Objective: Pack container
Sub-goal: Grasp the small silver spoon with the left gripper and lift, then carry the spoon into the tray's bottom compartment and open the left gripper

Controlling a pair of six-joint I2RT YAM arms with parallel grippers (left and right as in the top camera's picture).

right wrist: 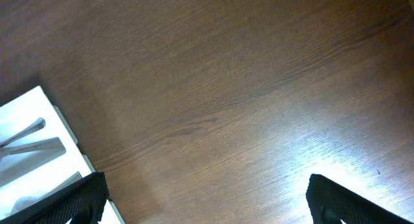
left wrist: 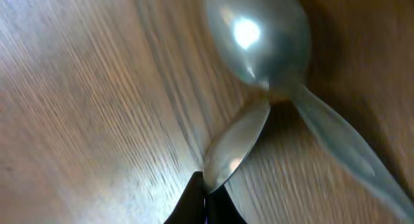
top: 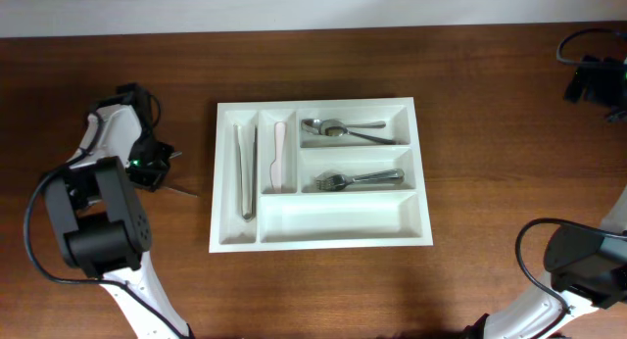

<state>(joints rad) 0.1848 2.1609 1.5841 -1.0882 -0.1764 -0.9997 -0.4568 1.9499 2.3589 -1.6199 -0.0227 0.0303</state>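
The white container (top: 318, 226) lies mid-table. Its left long compartment holds a knife (top: 245, 170), the narrow one beside it a pale utensil (top: 279, 158), the upper right one spoons (top: 338, 130), and the middle right one forks (top: 358, 179). The long front compartment holds nothing. My left gripper (top: 149, 166) is low over the wood, left of the container. In the left wrist view its fingers (left wrist: 206, 204) are shut on the handle tip of a silver spoon (left wrist: 259, 36). My right gripper (top: 592, 79) is at the far right back, open and empty (right wrist: 207, 198).
A thin metal end (top: 181, 190) of the spoon shows between my left gripper and the container's left wall. The container's corner (right wrist: 32, 146) shows at the left of the right wrist view. A black cable (top: 573, 40) lies at the far right corner.
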